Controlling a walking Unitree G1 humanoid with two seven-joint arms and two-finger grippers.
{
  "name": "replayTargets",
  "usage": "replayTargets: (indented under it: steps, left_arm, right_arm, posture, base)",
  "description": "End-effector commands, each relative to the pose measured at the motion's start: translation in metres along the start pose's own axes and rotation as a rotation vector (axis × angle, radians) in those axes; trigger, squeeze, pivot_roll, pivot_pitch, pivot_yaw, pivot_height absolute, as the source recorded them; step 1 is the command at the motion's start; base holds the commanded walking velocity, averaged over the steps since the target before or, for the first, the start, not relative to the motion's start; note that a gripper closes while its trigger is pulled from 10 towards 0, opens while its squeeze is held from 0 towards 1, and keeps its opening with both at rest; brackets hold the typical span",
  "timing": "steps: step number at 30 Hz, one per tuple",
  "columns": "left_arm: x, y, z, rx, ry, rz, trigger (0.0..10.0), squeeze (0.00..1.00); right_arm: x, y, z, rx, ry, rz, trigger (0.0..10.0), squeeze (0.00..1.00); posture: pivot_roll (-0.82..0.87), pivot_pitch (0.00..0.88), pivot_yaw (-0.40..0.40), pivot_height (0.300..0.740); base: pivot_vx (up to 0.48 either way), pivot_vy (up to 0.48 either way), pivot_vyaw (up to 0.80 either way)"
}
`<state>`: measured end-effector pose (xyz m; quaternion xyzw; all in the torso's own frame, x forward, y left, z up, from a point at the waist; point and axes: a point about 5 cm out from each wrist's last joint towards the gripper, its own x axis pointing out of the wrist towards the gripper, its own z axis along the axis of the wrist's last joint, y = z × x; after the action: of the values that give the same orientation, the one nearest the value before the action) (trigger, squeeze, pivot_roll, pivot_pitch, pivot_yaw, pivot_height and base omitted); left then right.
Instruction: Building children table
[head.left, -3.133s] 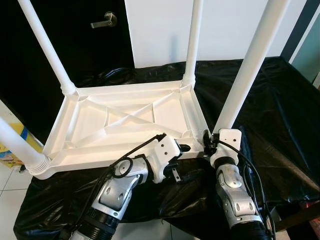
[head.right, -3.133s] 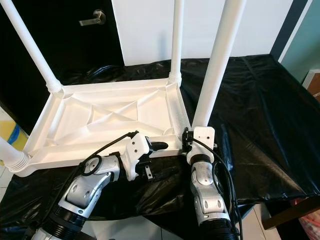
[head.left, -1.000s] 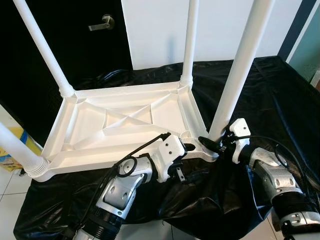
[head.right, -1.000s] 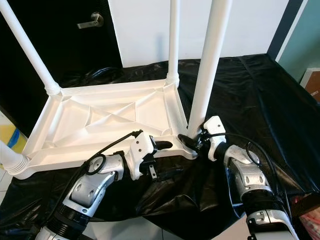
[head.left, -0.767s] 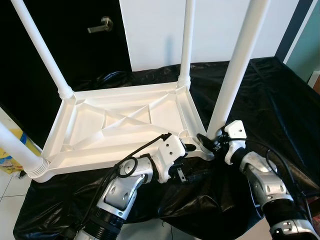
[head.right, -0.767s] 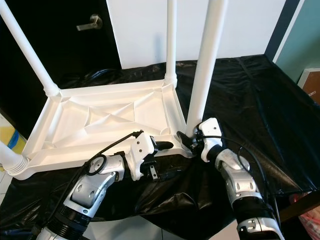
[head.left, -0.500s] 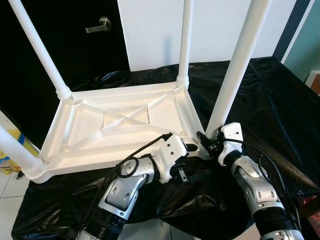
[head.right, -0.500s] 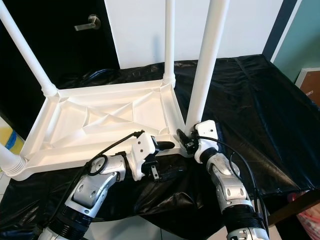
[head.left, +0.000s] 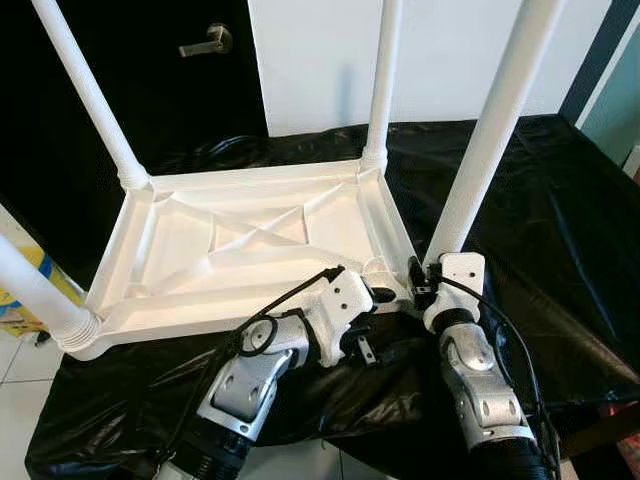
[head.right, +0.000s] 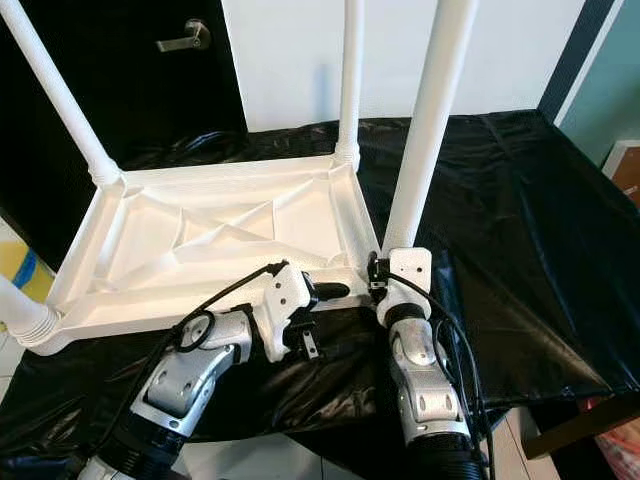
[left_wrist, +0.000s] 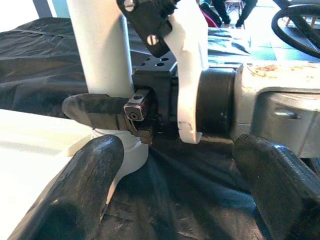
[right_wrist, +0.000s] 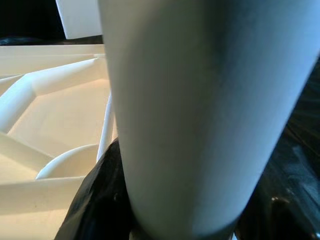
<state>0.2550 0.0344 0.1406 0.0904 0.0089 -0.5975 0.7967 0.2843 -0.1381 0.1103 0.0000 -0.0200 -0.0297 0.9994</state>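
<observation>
A white plastic children's table (head.left: 250, 240) lies upside down on a black sheet, its legs pointing up. My right gripper (head.left: 422, 287) is shut around the base of the near right leg (head.left: 490, 130), where the leg meets the table's corner. In the right wrist view that leg (right_wrist: 200, 100) stands between the black fingers (right_wrist: 95, 200). My left gripper (head.left: 372, 320) is open at the near rim beside the same corner, one finger over the rim and one below. In the left wrist view its fingers (left_wrist: 80, 190) are spread wide, facing the leg (left_wrist: 100, 45).
The black sheet (head.left: 540, 220) covers the work surface and drops off at the near edge. Three more legs stand up: far left (head.left: 90, 90), far right (head.left: 383, 80), near left (head.left: 35, 290). A dark door (head.left: 207, 40) and a white wall are behind; tiled floor lies left.
My right arm has swung from the right side back in front of the near right leg, its wrist turning around the leg's base. The left gripper stayed at the rim. The camera shifted slightly.
</observation>
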Motion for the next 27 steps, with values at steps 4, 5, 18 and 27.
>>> replayTargets:
  steps: [4,5,18,27]
  left_arm:
    - [0.001,0.006,-0.001,0.0,0.0,0.108,10.0,0.0]
    - [0.001,0.006,-0.001,0.0,0.0,0.108,10.0,0.0]
    - [0.003,0.006,-0.004,0.006,0.011,0.109,10.0,0.0]
    - [0.002,0.007,-0.003,0.01,0.012,0.114,10.0,0.0]
  right_arm:
    - [-0.005,-0.002,-0.012,-0.024,0.072,-0.04,10.0,0.0]
    - [-0.005,-0.002,-0.012,-0.024,0.072,-0.04,10.0,0.0]
    - [-0.005,0.0,-0.002,-0.015,0.014,-0.042,10.0,1.0]
    - [-0.008,-0.013,0.01,0.007,-0.062,0.042,10.0,1.0]
  posture:
    - [-0.13,0.0,-0.002,0.74]
    - [-0.13,0.0,-0.002,0.74]
    - [-0.14,0.0,-0.005,0.74]
    - [-0.13,0.0,-0.007,0.74]
  base:
    - [0.0,0.0,0.0]
    - [0.0,0.0,0.0]
    - [0.0,0.0,0.0]
    - [0.0,0.0,0.0]
